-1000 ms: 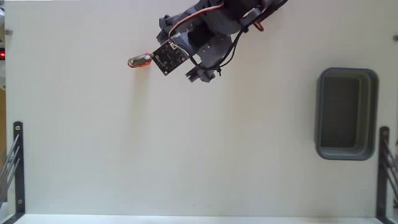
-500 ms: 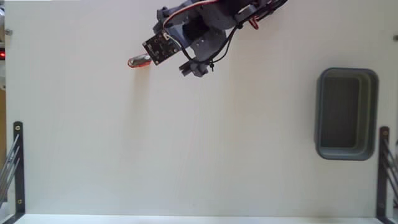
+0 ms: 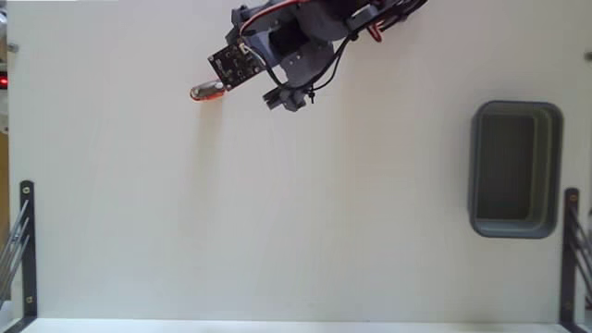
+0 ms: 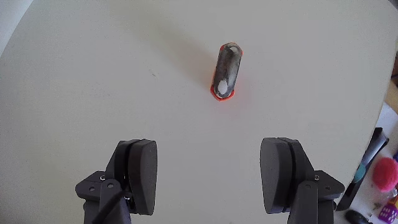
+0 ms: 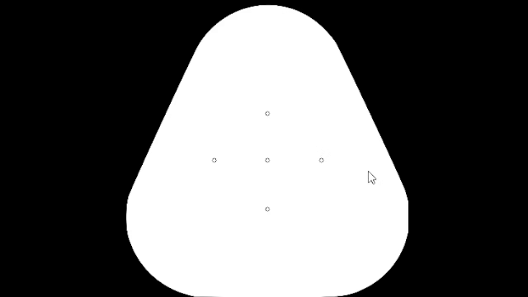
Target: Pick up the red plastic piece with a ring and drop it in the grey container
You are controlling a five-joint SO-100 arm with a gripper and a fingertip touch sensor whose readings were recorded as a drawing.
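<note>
Red plastic with a grey middle is seen lying flat on the pale table (image 3: pixel 277 213): this is the piece (image 4: pixel 227 71), and it is not held by anything. In the fixed view the piece (image 3: pixel 207 91) is found near the top edge of the table, left of the middle, just beside the small black board (image 3: pixel 233 63) that is carried on the arm (image 3: pixel 305 42). The tub (image 3: pixel 516 168) is set well apart from it, by the right edge, and nothing is seen inside.

The gripper (image 4: pixel 210 180) is spread wide, with nothing between its fingers (image 4: pixel 138 174). The piece is seen ahead of the gap, a little to the right of its middle line, and no finger is touching it.

The step in hand is judged to be the reach for the piece, with the grab not yet made. For the next move, the gripper would need to be brought forward and down, and lined up a bit to the right, until the piece sits between the fingers; then they could be closed.

The tub is shown only in the fixed view. The open fingers and the grey middle of the piece are shown clearly only in the wrist view.
</note>
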